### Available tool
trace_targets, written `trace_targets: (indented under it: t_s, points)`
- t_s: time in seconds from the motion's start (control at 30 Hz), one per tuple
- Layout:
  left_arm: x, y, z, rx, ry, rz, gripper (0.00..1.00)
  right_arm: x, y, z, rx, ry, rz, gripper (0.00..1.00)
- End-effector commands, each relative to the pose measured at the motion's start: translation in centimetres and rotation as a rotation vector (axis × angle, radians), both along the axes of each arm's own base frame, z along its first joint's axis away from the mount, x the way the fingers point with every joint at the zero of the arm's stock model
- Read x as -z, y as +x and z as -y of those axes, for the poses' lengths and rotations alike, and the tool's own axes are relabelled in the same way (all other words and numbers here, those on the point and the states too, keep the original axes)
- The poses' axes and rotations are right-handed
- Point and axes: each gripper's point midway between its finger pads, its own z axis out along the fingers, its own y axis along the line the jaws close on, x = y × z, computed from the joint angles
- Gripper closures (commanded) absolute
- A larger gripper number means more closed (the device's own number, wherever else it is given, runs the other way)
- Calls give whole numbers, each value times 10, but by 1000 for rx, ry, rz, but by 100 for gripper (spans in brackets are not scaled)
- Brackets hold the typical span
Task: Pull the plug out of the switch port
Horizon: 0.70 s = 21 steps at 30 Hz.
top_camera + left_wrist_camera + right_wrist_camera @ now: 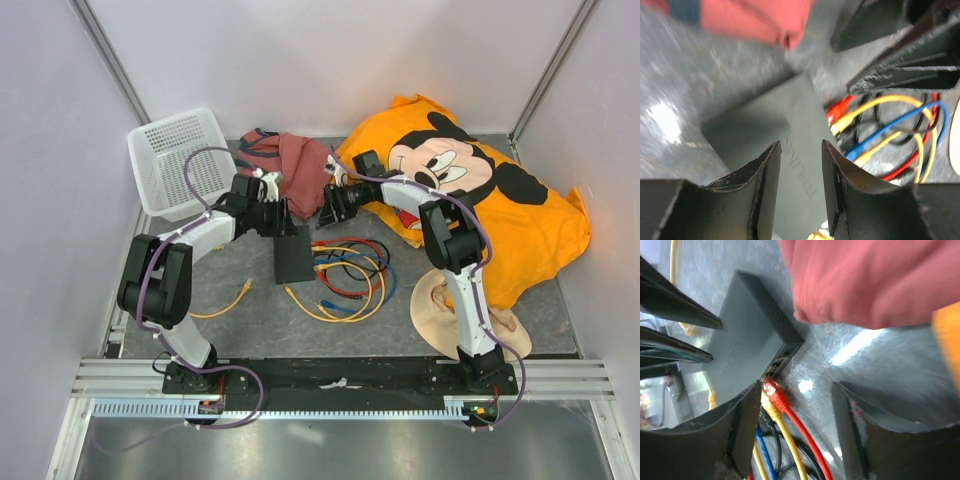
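The switch [293,255] is a flat matte-black box on the grey table, its sockets facing the cable tangle. Red [774,392], yellow [767,409] and blue [760,437] plugs sit in its ports. My left gripper [275,217] is open and hovers just over the switch's far end; in the left wrist view [797,155] the switch top [785,125] shows between the fingers. My right gripper [330,205] is open, low over the port edge. In the right wrist view [795,395] the red plug lies between the fingers, close beside the left finger [747,417].
A coil of red, yellow, blue and black cables [350,275] lies right of the switch. A red cloth [290,165] and a white basket [175,160] are behind. An orange Mickey Mouse pillow [480,200] fills the right. A loose yellow cable [235,297] lies left.
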Motion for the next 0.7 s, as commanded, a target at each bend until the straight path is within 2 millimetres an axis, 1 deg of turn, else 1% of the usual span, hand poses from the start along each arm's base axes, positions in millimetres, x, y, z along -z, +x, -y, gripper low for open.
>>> trace_targets:
  t_s: [0.0,0.03,0.13,0.17,0.23,0.27,0.33,0.43,0.57,0.67]
  points:
    - [20,-25,-3,18,-4,-83,55,0,-13,-12,-72,78,-62,35]
    - [26,-25,-9,-5,27,-89,55,1,-15,-13,-79,79,-66,35]
    - [36,-29,-15,-21,60,-105,55,8,-27,-16,-111,61,-83,37]
    - [37,-29,-15,-21,62,-105,55,10,-29,-17,-123,58,-87,38]
    - [39,-29,-15,-16,67,-108,55,16,-43,-19,-157,24,-110,43]
    - [40,-29,-16,-16,69,-108,55,21,-44,-20,-180,13,-97,44]
    - [41,-27,-16,-15,77,-105,54,28,-53,-19,-198,-18,-123,46]
    - [43,-26,-16,-13,78,-104,54,32,-52,-18,-190,-34,-121,46]
    - [43,-25,-16,-16,76,-99,54,36,-45,-19,-171,-47,-109,47]
    - [42,-24,-16,-15,75,-91,54,40,-45,-20,-170,-53,-112,47]
